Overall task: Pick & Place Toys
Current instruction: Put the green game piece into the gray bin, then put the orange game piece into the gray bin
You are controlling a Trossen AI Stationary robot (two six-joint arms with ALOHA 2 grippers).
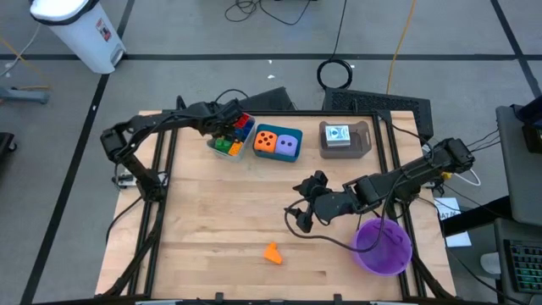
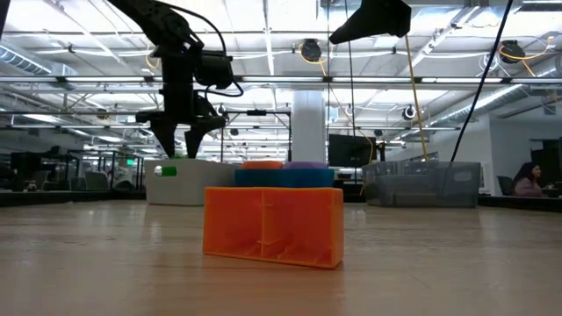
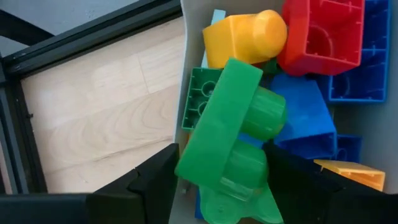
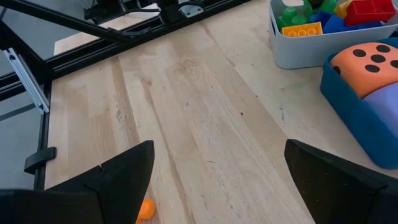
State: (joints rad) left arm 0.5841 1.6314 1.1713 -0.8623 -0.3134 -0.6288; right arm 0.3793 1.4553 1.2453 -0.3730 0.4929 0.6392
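Observation:
A grey tray point(image 1: 227, 140) at the table's far side holds several bricks, red, blue, yellow and green point(image 3: 298, 56). My left gripper point(image 1: 222, 121) points down into it. Its fingers stand open on either side of a green brick point(image 3: 230, 143), which lies tilted on the pile. One orange brick point(image 1: 271, 252) rests flat on the table near the front edge, close up in the low view point(image 2: 272, 224). My right gripper point(image 1: 306, 206) hangs open above the table's middle with nothing between its fingers point(image 4: 211, 180). My left gripper has its two fingers point(image 3: 155, 186) close beside the green brick's long sides point(image 3: 199, 155), coming from above. I cannot tell whether they touch it. The brick leans on the blue and yellow bricks under it.
A teal tray point(image 1: 278, 155) holding an orange and a purple die stands right of the grey tray. A dark grey tray point(image 1: 364, 142) with a white card sits farther right. A purple bowl point(image 1: 383, 246) is at the front right. Bare wood lies around the orange brick.

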